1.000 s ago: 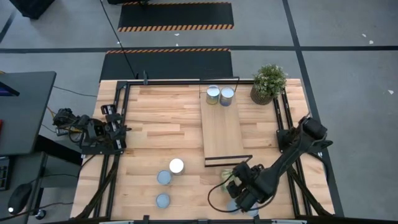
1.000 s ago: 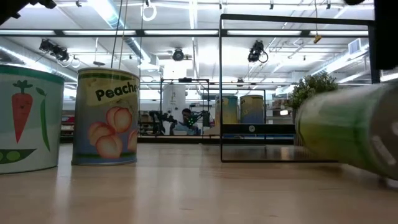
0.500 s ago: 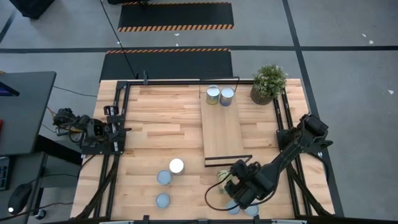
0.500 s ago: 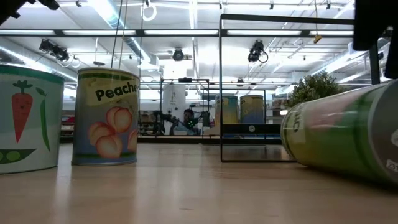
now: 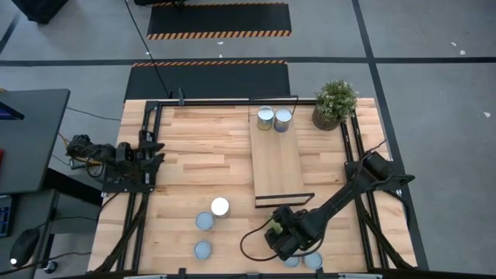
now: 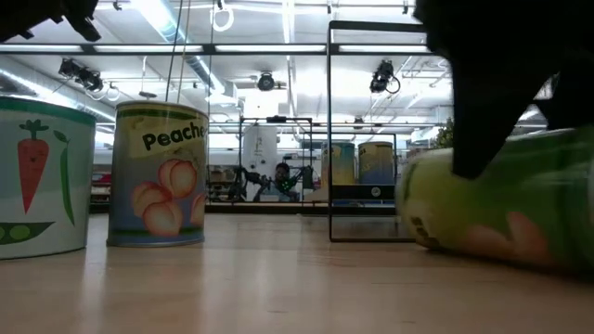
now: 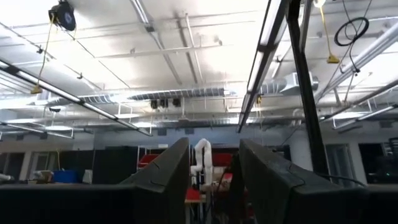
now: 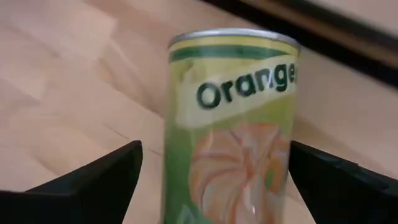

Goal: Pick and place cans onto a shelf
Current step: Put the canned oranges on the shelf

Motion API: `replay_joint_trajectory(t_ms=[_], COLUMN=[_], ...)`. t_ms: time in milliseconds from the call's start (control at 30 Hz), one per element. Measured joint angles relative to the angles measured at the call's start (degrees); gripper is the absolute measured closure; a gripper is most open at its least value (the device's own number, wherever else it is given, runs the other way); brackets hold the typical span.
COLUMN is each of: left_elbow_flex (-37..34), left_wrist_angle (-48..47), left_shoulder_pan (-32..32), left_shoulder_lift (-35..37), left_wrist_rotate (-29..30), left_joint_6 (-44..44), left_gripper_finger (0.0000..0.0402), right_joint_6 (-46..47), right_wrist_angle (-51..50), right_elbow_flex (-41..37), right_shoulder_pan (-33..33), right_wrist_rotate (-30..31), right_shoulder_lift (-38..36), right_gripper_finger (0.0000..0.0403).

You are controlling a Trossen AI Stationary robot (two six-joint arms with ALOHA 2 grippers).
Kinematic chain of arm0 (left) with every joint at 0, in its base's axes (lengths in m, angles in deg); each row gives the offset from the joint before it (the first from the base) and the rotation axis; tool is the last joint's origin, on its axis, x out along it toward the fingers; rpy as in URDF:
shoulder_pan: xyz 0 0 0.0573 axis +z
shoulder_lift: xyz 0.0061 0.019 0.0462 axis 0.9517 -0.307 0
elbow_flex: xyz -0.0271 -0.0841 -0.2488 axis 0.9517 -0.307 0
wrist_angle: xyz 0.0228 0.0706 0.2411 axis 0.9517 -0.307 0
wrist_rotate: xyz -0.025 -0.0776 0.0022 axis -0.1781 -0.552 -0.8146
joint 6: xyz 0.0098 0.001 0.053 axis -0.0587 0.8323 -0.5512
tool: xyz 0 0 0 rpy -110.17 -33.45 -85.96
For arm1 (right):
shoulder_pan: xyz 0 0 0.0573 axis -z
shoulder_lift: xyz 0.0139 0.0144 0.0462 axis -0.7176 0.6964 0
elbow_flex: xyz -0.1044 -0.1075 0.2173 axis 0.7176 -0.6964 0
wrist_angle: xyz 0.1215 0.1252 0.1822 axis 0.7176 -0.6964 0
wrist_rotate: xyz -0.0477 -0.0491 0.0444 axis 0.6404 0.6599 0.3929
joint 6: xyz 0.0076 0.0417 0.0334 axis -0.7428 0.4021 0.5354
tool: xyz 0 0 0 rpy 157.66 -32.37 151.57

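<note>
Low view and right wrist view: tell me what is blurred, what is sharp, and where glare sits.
Low view: the Peaches can is sharp, the lying green can is smeared, the right arm above it a dark silhouette, and ceiling lights glare. Right wrist view: the Oranges can is soft, lying between the open right gripper fingers.

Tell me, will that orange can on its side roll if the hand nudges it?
Probably. The orange can lies on its side on the bare table, so a sideways nudge should roll it. Its rigid-looking wall likely won't dent. The right hand is open astride it; the glossy label may slip.
</note>
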Motion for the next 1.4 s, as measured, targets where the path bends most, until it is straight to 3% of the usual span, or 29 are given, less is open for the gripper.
replay_joint_trajectory(t_ms=[333, 567, 733, 967, 1400], left_elbow_flex=[0.0, 0.0, 0.0, 0.0, 0.0], left_wrist_angle=[-0.4, -0.9, -1.3, -1.9, -3.2], left_shoulder_pan=[0.0, 0.0, 0.0, 0.0, 0.0], left_shoulder_lift=[0.0, 0.0, 0.0, 0.0, 0.0], left_wrist_rotate=[0.3, 0.2, 0.2, 0.2, 0.2], left_joint_6=[3.3, 4.5, 4.5, 4.4, 4.5], left_gripper_finger=[0.0253, 0.0253, 0.0253, 0.0253, 0.0253], right_joint_6=[-1.4, -7.2, -9.9, -15.5, -41.6], right_wrist_angle=[-1.9, -1.2, -1.2, -0.7, 9.8], right_elbow_flex=[0.0, -0.1, -0.1, 0.1, 0.2], right_shoulder_pan=[0.7, 1.3, 1.1, -1.1, -3.5], right_wrist_rotate=[-3.7, -5.5, -3.4, 3.2, 14.3], right_shoulder_lift=[1.2, 2.6, 2.6, -2.2, -13.2], right_gripper_finger=[0.0009, 0.0062, 0.0097, 0.0081, 0.0082])
